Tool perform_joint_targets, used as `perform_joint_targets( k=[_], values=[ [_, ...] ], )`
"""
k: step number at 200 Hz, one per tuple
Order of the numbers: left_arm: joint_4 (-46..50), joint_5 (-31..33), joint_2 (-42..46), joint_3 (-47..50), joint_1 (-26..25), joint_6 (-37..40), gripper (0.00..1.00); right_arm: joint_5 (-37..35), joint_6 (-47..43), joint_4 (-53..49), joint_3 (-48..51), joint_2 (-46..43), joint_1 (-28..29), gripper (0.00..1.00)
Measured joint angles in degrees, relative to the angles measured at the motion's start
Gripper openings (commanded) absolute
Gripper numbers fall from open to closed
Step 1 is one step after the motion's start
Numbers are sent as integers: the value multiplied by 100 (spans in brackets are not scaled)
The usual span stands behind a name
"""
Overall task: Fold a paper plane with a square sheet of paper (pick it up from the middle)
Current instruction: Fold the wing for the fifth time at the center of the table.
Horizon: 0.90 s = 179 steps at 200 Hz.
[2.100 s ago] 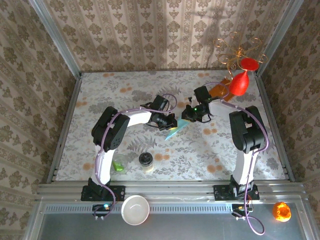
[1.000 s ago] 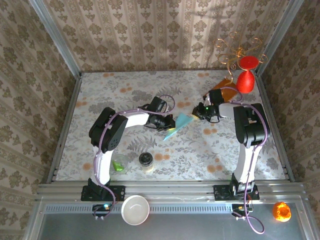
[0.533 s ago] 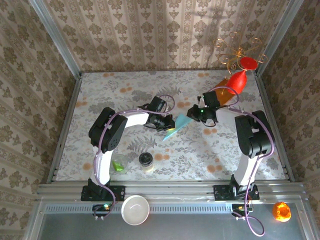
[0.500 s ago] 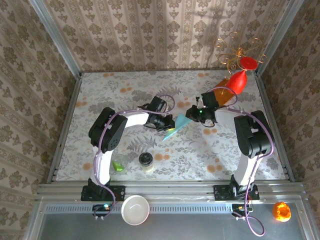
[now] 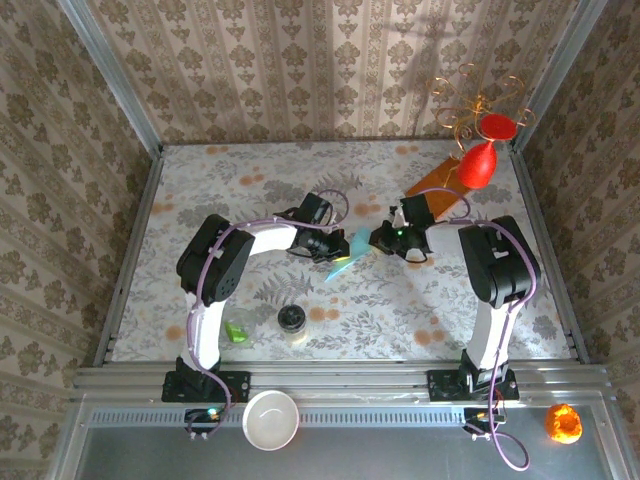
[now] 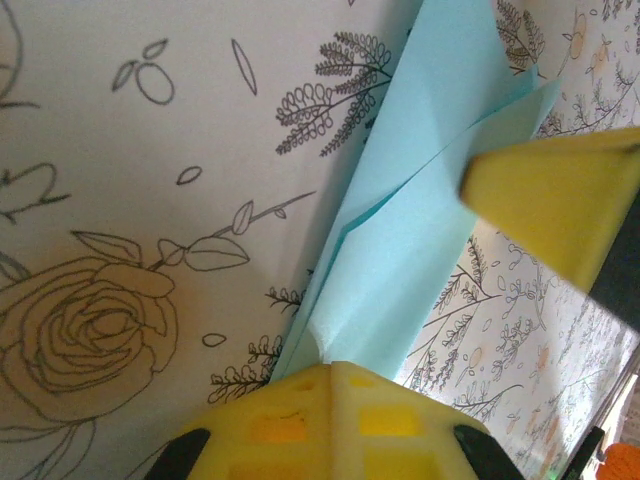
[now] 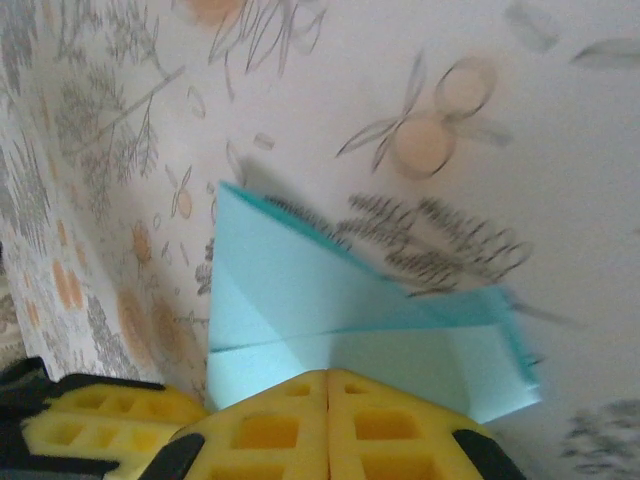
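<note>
The floral surface (image 5: 230,190) carries the light blue paper (image 5: 348,256) near its middle, partly folded into a long tapering shape with layered creases, stretched between the two arms. The left end effector (image 6: 333,375) has its yellow pads pressed together on one end. The right end effector (image 7: 328,385) has its shut fingers on top of the opposite end; whether the paper is lifted clear of the surface is hard to tell.

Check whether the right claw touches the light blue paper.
Touching: the right wrist view shows the paper lying under the shut fingers of the right claw.
</note>
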State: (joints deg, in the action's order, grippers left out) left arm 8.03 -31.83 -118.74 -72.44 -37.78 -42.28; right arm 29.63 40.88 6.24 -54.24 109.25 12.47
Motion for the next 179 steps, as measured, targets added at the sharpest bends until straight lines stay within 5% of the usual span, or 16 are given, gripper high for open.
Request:
perform_joint_targets(
  k=[82,125,179],
  values=[
    [107,-68,39,-15,37,26,0,-328,26,83,20,-83,-544,13],
    [612,39,352,-107,66,7,25,-828,-22,-507,52,-841,-308,30],
    [693,459,1941,356,662,39,51,-1563,203,-1565,17,-1602,501,53]
  ],
)
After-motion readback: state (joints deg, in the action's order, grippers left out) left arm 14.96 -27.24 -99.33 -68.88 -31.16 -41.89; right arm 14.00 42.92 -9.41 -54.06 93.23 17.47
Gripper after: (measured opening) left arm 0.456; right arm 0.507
